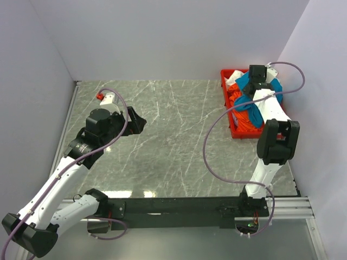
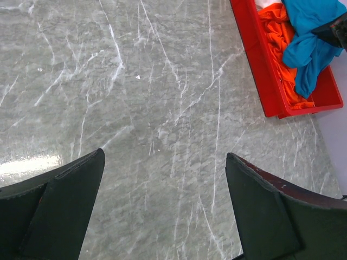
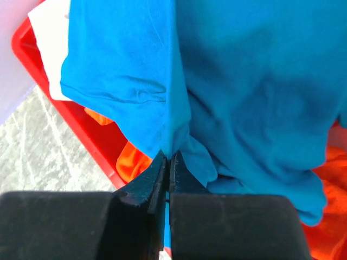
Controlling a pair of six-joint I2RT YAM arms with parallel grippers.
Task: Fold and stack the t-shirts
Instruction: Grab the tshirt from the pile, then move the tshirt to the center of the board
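Note:
A teal-blue t-shirt (image 3: 244, 92) hangs from my right gripper (image 3: 168, 156), which is shut on a fold of it above the red tray (image 1: 238, 131). In the top view the blue shirt (image 1: 254, 111) drapes over the tray under the right wrist (image 1: 257, 73). An orange t-shirt (image 1: 238, 105) lies in the tray, and a white one (image 1: 235, 77) shows at its far end. The blue shirt (image 2: 312, 46) and orange shirt (image 2: 279, 32) also show in the left wrist view. My left gripper (image 2: 165, 157) is open and empty over the bare marble table (image 1: 168, 135), at the left. No green shirt is visible.
The red tray (image 2: 260, 59) stands at the table's far right, close to the right wall. White walls close the table at the back and both sides. A metal rail runs along the left edge (image 1: 68, 124).

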